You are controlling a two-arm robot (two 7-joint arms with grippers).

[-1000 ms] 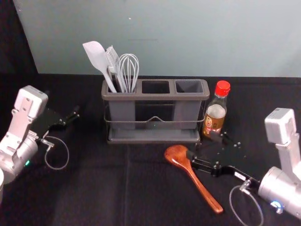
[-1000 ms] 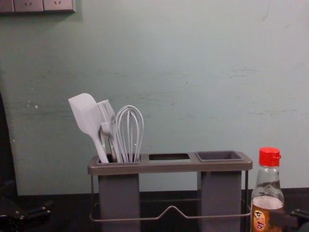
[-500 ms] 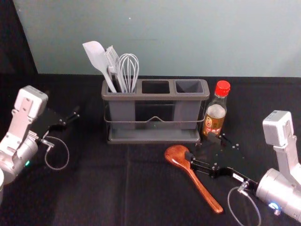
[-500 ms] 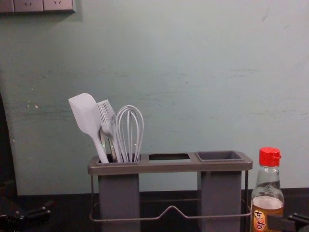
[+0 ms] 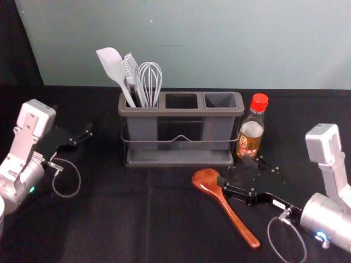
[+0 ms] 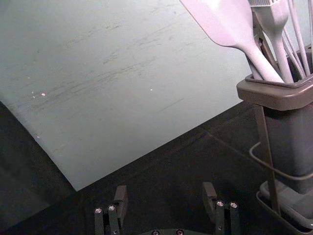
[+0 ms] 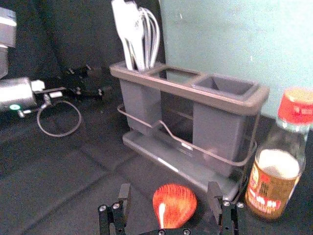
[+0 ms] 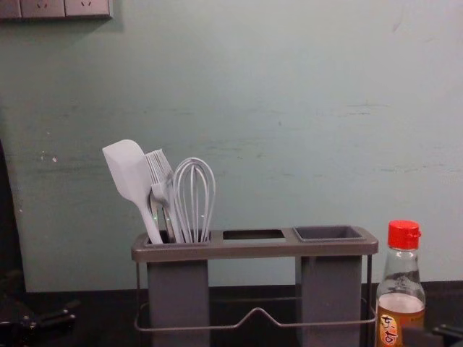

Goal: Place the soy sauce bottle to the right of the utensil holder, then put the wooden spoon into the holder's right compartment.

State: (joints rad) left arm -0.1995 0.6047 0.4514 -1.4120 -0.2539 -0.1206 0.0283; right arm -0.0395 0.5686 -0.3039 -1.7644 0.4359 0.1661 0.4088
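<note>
Spreading open, the right gripper (image 5: 235,170) partly hides the bottle (image 5: 252,131).

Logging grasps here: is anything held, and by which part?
Nothing is held: the right gripper is open near the wooden spoon, and the left gripper is also open.

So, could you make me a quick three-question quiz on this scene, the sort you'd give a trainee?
1. Which compartment of the holder has the whisk in it?
A) left
B) middle
C) right

2. True or false: the soy sauce bottle stands upright to the right of the holder.

3. Fill in one word, open or shut: near the wooden spoon lying on the table, the right gripper is ____.

Key: 1. A; 2. true; 3. open
</note>
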